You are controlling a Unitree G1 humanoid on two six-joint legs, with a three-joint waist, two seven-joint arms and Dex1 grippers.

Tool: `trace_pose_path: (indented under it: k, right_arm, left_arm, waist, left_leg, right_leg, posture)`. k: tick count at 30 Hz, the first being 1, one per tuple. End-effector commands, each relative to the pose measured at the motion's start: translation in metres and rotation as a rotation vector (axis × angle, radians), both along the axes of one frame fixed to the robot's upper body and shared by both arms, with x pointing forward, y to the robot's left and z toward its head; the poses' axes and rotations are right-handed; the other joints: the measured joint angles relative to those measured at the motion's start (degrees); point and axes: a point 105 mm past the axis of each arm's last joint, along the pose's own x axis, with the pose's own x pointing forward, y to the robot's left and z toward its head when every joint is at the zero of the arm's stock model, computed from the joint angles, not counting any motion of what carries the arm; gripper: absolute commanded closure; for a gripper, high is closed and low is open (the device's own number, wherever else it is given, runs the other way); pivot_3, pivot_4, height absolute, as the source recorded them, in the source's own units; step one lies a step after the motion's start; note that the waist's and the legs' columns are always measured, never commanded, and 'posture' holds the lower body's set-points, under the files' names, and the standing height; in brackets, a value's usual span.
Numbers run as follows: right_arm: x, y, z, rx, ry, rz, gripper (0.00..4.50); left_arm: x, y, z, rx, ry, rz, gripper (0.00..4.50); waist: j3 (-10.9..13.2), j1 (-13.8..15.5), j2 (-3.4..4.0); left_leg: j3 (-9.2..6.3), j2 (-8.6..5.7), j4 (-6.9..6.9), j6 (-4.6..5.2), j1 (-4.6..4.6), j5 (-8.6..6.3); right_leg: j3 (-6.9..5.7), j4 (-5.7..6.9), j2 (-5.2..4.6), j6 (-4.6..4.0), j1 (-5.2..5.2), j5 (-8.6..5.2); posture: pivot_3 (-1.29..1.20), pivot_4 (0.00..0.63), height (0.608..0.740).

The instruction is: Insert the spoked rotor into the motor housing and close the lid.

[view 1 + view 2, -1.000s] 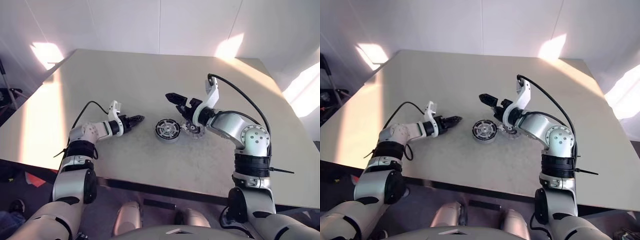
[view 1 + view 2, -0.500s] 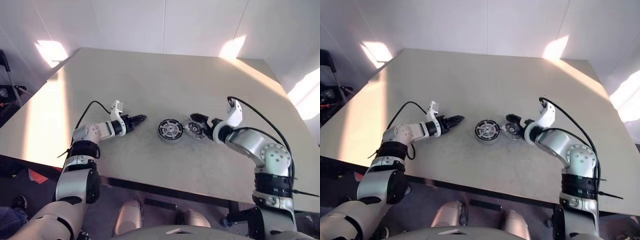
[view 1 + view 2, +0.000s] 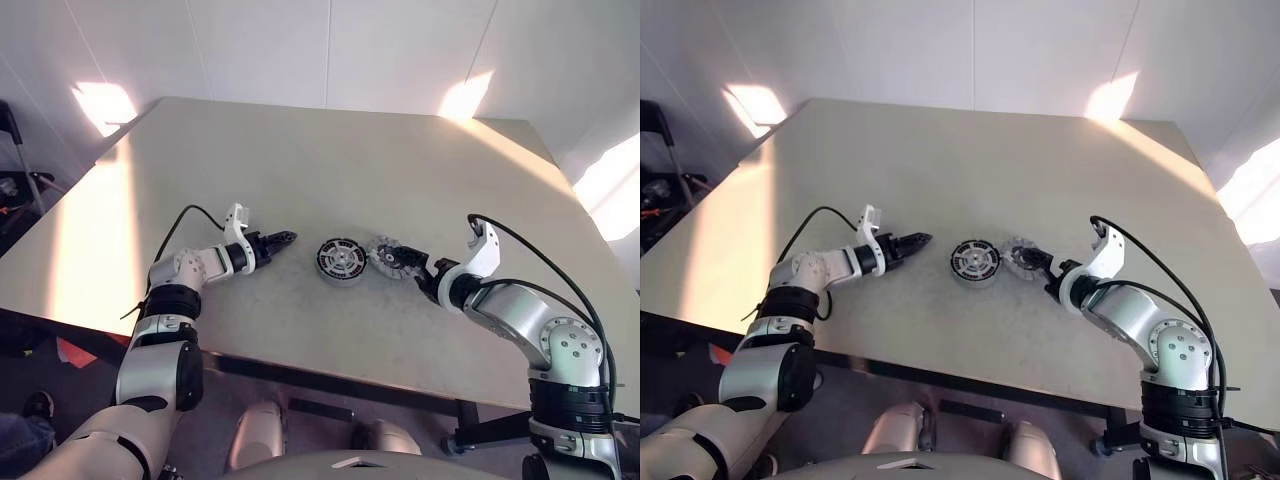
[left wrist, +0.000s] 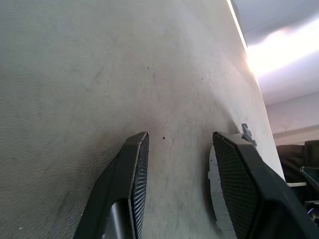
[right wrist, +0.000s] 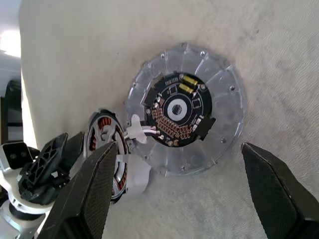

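pale walls and sunlit patches frame the beige table point(image 3: 300, 150). head view: the motor housing point(image 3: 339, 259) lies mid-table with the lid point(image 3: 388, 257) touching its right side; the spoked rotor cannot be made out apart, and may already sit in the housing. the right gripper point(image 3: 413, 268) hovers at the lid's near right edge, the left gripper point(image 3: 281, 239) just left of the housing. left wrist view: its fingers point(image 4: 132, 179) stand partly apart over bare table, empty. right wrist view: the fingers point(image 5: 84, 194) stand spread wide, straddling the lid point(image 5: 185, 107), grasping nothing, with the housing point(image 5: 105, 144) beside. for the step judged in hand, taking the lid: centre the disc between the pads, grip its rim and lift it level.
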Motion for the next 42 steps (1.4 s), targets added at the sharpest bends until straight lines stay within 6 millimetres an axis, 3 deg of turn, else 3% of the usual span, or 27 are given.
trace_pose_path:
  k: [1,5,18,29,42]
  right_arm:
    - [0.0,0.005,-0.003,0.02,0.0,-0.005,0.04]
    - [0.005,0.01,-0.004,0.058,-0.012,-0.014,0.04]
    - [0.052,0.023,-0.013,0.134,-0.073,-0.063,0.04]
    - [0.07,0.038,-0.012,0.167,-0.095,-0.022,0.04]
    - [0.085,0.071,-0.003,0.236,-0.111,0.079,0.04]
  left_arm:
    - [-0.001,0.004,0.002,0.024,0.001,-0.005,2.3]
    - [-0.001,0.009,0.002,0.034,0.005,0.002,2.3]
    - [0.002,0.012,0.008,0.054,-0.014,0.008,2.3]
    - [0.003,0.014,0.008,0.065,-0.017,0.011,2.3]
    - [0.004,0.015,0.005,0.067,-0.018,0.026,2.3]
  waist:
    - [0.0,0.0,-0.04]
    - [-0.2,-0.3,-0.19]
    - [-0.4,-1.9,-0.52]
    - [-0.4,-2.7,-0.54]
    - [-0.4,-3.1,-0.53]
  left_leg:
    - [0.0,0.0,0.0,0.01,0.0,-0.01]
    - [0.0,0.03,0.01,0.02,0.03,-0.01]
    - [0.0,0.07,0.02,-0.11,0.62,0.07]
    - [0.0,0.08,0.01,-0.26,0.63,0.16]
    - [0.0,0.07,-0.11,-0.21,0.51,0.13]
  right_leg:
    - [0.0,0.0,0.0,0.0,0.0,0.0]
    - [0.0,0.0,0.02,0.03,0.0,-0.03]
    - [0.0,-0.09,0.01,-0.19,0.6,-0.16]
    - [-0.01,-0.06,0.02,-0.31,0.61,-0.08]
    - [-0.03,-0.07,0.02,-0.65,0.44,0.1]
  posture:
    - [0.0,0.0,0.74]
    - [0.0,0.0,0.74]
    - [0.0,0.0,0.74]
    - [0.0,0.0,0.74]
    - [0.0,0.0,0.74]
